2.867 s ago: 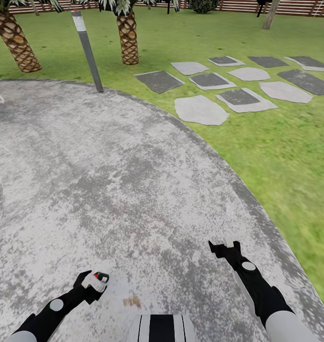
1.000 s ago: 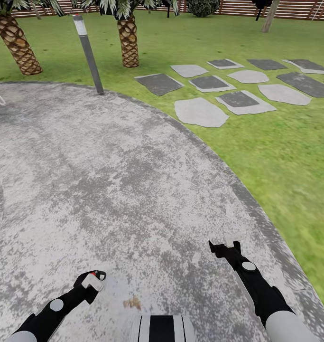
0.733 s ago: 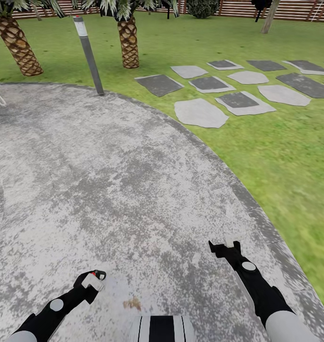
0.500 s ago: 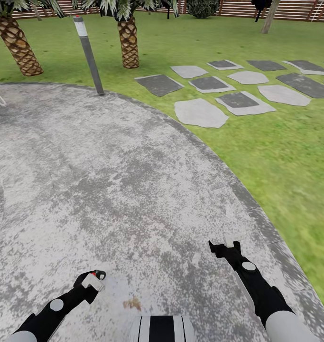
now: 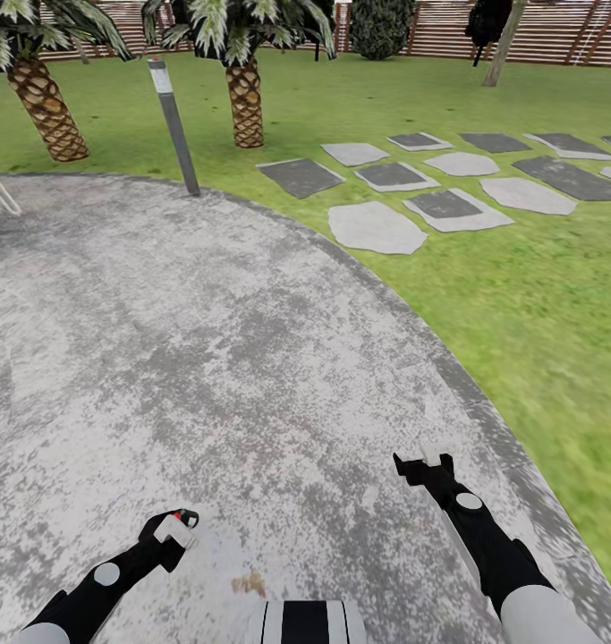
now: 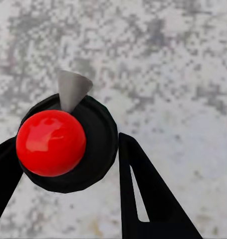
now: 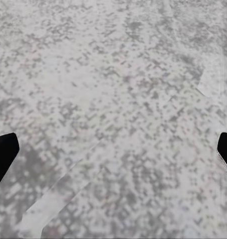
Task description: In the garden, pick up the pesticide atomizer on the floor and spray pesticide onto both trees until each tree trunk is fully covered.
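While the left gripper [image 5: 175, 529] clamps the red-capped black-and-white pesticide atomizer [image 6: 58, 144], the right gripper [image 5: 423, 465] hangs spread wide and empty over mottled grey paving [image 5: 207, 358]. Pale bare trunk [image 5: 500, 45] stands far off by the fence; drive steadily, nozzle level.

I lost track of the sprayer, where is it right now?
The sprayer sits in the left hand, low on the left of the head view, above the grey paved floor; its red cap faces the left wrist camera.

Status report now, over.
Left gripper shut on atomizer. Right gripper open, empty. Lamp post and palms ahead.
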{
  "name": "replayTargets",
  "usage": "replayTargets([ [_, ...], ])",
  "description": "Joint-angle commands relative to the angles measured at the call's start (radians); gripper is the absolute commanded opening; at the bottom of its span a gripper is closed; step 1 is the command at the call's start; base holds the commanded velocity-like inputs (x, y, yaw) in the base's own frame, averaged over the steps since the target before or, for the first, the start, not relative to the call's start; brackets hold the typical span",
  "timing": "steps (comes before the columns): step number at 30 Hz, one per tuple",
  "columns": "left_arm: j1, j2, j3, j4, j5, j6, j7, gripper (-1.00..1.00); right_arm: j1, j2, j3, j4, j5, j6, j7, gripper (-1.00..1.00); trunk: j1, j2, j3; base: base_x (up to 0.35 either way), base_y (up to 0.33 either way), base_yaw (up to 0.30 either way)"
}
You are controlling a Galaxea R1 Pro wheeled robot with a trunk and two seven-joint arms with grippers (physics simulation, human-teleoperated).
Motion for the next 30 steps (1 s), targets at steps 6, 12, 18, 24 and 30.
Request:
replayTargets([
  [6, 0.0, 0.0, 0.004, 0.0, -0.006, -0.004, -0.004, -1.0, 0.0, -0.001, 0.001, -0.001, 0.006, 0.001, 0.001, 1.0, -0.003, 0.001, 0.023, 0.0, 0.0, 0.0],
  [12, 0.0, 0.0, 0.004, 0.0, -0.005, -0.003, -0.002, -1.0, 0.0, -0.002, 0.001, 0.004, 0.009, 0.001, 0.0, 1.0, -0.006, 0.003, 0.046, 0.0, 0.0, 0.0],
  [18, 0.0, 0.0, 0.004, 0.001, -0.005, -0.001, -0.002, -1.0, 0.0, -0.003, 0.001, 0.003, 0.009, 0.001, 0.0, 1.0, -0.008, 0.004, 0.069, 0.0, 0.0, 0.0],
  [24, 0.0, -0.001, 0.018, 0.003, 0.0, 0.002, -0.001, -1.0, 0.0, -0.002, 0.0, 0.002, 0.008, 0.0, 0.0, 1.0, -0.011, 0.005, 0.093, 0.0, 0.0, -0.014],
  [30, 0.0, -0.003, 0.022, 0.014, 0.004, 0.004, 0.004, -1.0, 0.0, -0.005, 0.0, 0.002, 0.008, -0.001, 0.0, 1.0, -0.014, 0.007, 0.122, 0.0, 0.0, -0.18],
])
